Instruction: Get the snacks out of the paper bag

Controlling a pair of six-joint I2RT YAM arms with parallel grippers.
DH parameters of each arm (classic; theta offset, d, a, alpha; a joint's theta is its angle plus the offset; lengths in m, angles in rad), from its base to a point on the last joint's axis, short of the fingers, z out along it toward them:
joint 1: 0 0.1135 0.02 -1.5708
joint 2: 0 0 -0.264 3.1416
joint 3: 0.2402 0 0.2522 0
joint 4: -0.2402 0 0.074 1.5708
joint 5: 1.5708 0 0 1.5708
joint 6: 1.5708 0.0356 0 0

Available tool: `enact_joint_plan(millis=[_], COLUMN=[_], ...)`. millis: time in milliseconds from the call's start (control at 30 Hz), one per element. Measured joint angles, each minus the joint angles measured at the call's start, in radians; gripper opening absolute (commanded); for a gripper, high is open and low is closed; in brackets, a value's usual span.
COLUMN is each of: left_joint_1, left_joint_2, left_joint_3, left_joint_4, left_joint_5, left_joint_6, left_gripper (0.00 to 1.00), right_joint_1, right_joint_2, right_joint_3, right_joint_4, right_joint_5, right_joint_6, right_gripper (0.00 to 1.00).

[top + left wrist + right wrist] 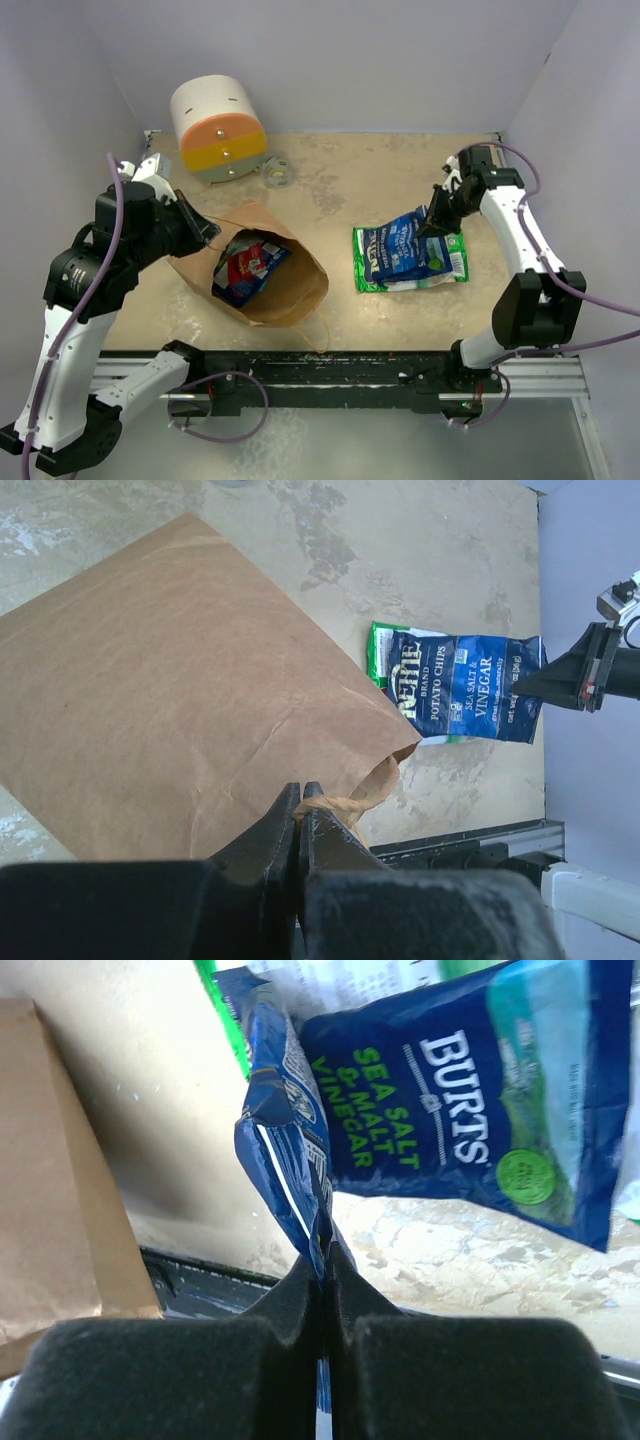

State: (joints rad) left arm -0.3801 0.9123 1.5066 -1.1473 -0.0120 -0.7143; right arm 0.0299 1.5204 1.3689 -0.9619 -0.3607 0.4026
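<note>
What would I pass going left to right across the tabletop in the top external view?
The left gripper → paper bag → pile of snack packets. The right gripper, holding a dark blue packet, overlaps that pile, so it is left out.

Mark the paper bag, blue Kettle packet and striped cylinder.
paper bag (300, 288), top view, brown wall beside the mouth.
blue Kettle packet (465, 685), left wrist view, printed front.
striped cylinder (210, 105), top view, white part.
</note>
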Motion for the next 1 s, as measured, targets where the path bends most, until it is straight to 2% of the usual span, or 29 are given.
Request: enact_joint_plan(millis=[200,400,533,767,933,1000], left_joint_1=[0.0,0.0,0.0,0.0,0.0,0.0], left_joint_2=[0.0,-0.001,-0.001,-0.004,0.001,0.001], left_joint_3=[0.0,0.0,0.0,-0.024,-0.026,-0.026], left_joint_4=[0.0,0.0,0.0,0.006,0.008,0.008], left_joint_5=[0.0,0.0,0.0,0.0,0.0,0.0], left_joint_6=[0.0,0.0,-0.001,-0.011,-0.016,-0.019], left_gripper=[0.0,0.0,0.0,0.0,0.0,0.0], right_joint_1=[-0.116,-0.173,-0.18,-0.18,-0.18,-0.18], right_joint_2=[0.031,0.095,0.145,0.209,0.231,0.237], right_joint_3=[-0.056,-0.082,-0.082,-0.081,-0.089,-0.091], right_joint_4=[0.053,0.081,0.087,0.121,0.178,0.2], right_joint_5=[-0.025,-0.013,0.068,0.199,0.248,0.269], right_joint_6=[-0.043,-0.092,-0.114,-0.134,-0.149,-0.154], right_gripper=[0.0,0.02,0.1,0.15,0.32,0.45])
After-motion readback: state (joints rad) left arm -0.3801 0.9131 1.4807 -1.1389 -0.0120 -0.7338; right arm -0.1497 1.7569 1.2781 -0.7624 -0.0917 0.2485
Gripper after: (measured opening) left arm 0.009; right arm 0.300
